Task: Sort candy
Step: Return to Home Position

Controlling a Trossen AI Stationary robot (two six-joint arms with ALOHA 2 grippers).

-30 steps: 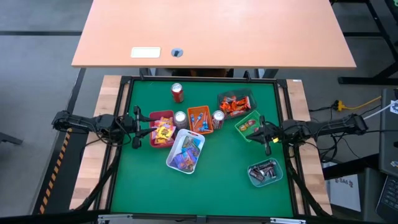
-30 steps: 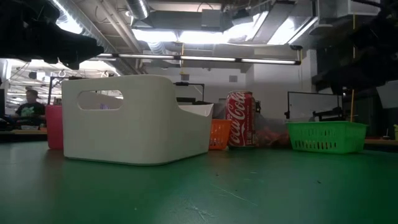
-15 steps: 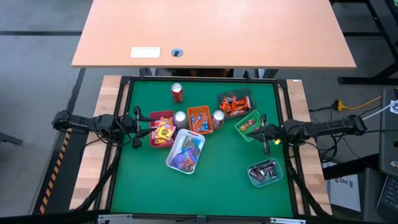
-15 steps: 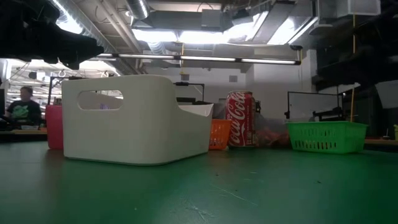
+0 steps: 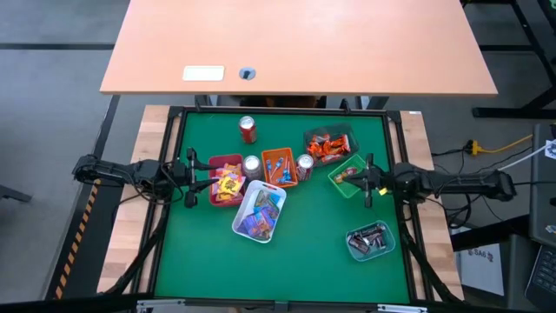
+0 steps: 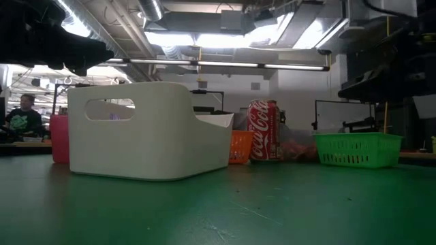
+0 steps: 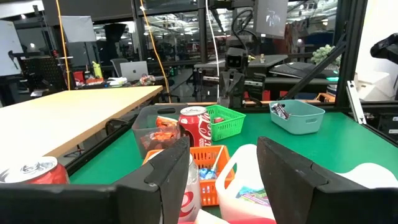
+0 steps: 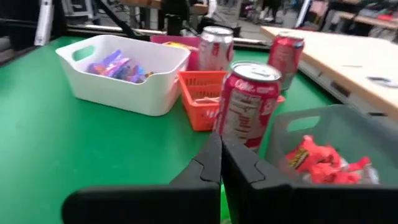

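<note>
As my right arm [image 5: 443, 181] is drawing away from the near teal tray [image 7: 298, 121], the right jaws are staying pressed together, empty; the left jaws are hanging spread by the pink tray [image 6: 60, 139]. Candy [image 8: 118, 67] is sitting in trays, so sorting is looking finished.

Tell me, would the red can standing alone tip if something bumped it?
Probably: the red can stands upright, tall and narrow, with nothing beside it, so a high bump may topple it. Being round, it would likely roll afterwards.
</note>
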